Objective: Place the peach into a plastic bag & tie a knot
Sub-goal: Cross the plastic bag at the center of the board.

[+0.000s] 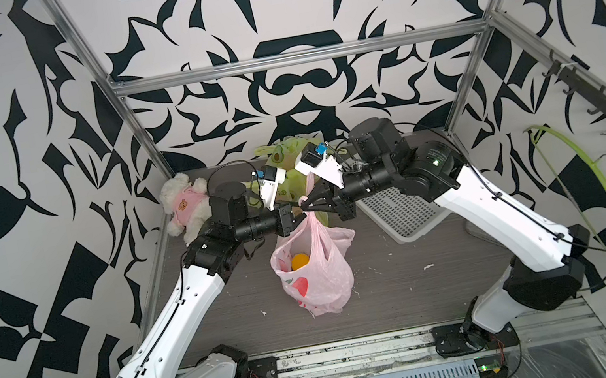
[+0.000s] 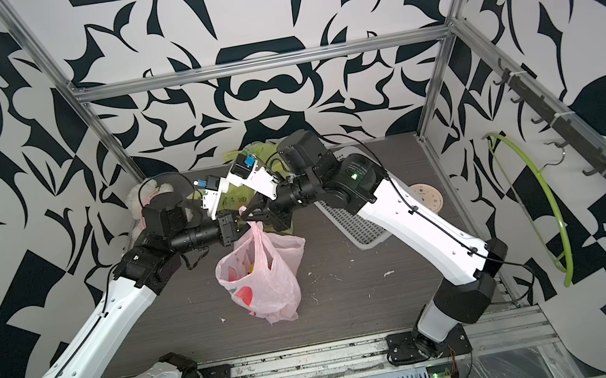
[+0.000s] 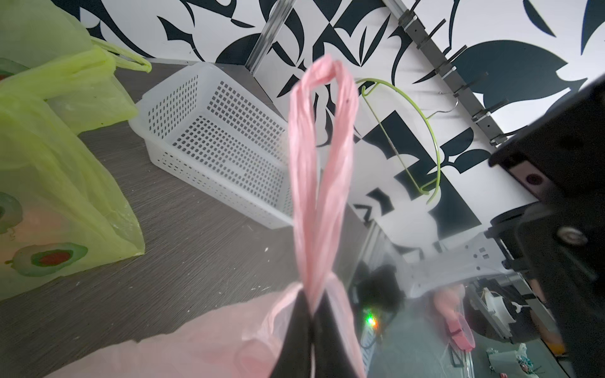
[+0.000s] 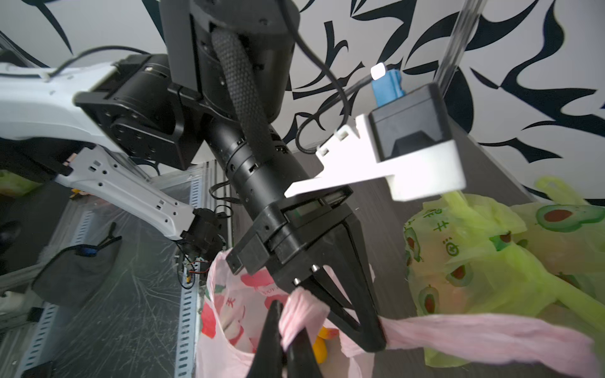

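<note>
Peach [image 1: 299,261] is seen inside the pink plastic bag [image 1: 320,278], which is held up over the table [image 1: 413,284]. One twisted handle [image 3: 319,163] is pinched tight in the left gripper [image 3: 312,314]; a second handle [image 4: 302,306] is clamped by the right gripper [image 4: 283,319].

Bright, even light, with only soft shadows on the table [image 1: 413,288]. Both top views bow at the edges. The near pink bag handle [image 3: 322,170] is clear in the left wrist view.
</note>
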Action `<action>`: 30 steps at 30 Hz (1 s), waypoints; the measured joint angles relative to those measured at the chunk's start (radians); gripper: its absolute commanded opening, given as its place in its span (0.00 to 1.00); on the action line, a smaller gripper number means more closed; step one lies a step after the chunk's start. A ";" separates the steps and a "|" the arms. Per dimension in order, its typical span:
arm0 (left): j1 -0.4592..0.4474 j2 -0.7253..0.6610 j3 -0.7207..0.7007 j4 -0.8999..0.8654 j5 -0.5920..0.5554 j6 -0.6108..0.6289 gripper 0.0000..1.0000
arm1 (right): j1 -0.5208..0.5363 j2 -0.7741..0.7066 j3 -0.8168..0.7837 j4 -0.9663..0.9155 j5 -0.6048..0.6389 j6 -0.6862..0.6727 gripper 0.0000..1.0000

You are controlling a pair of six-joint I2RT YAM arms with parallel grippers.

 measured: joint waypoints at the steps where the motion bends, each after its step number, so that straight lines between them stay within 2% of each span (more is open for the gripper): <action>1: -0.006 0.003 0.012 -0.011 -0.001 0.008 0.00 | -0.006 0.014 0.012 -0.002 -0.023 0.005 0.00; 9: -0.032 0.019 0.092 -0.116 -0.021 0.074 0.00 | -0.088 0.112 0.060 -0.025 -0.191 0.033 0.00; 16: -0.034 0.039 0.133 -0.208 -0.025 0.125 0.05 | -0.154 0.171 0.096 -0.069 -0.288 0.032 0.00; 22: -0.034 0.076 0.185 -0.283 -0.019 0.169 0.27 | -0.154 0.237 0.185 -0.162 -0.328 -0.010 0.00; 30: -0.029 0.087 0.224 -0.348 0.033 0.214 0.49 | -0.154 0.246 0.191 -0.211 -0.345 -0.036 0.00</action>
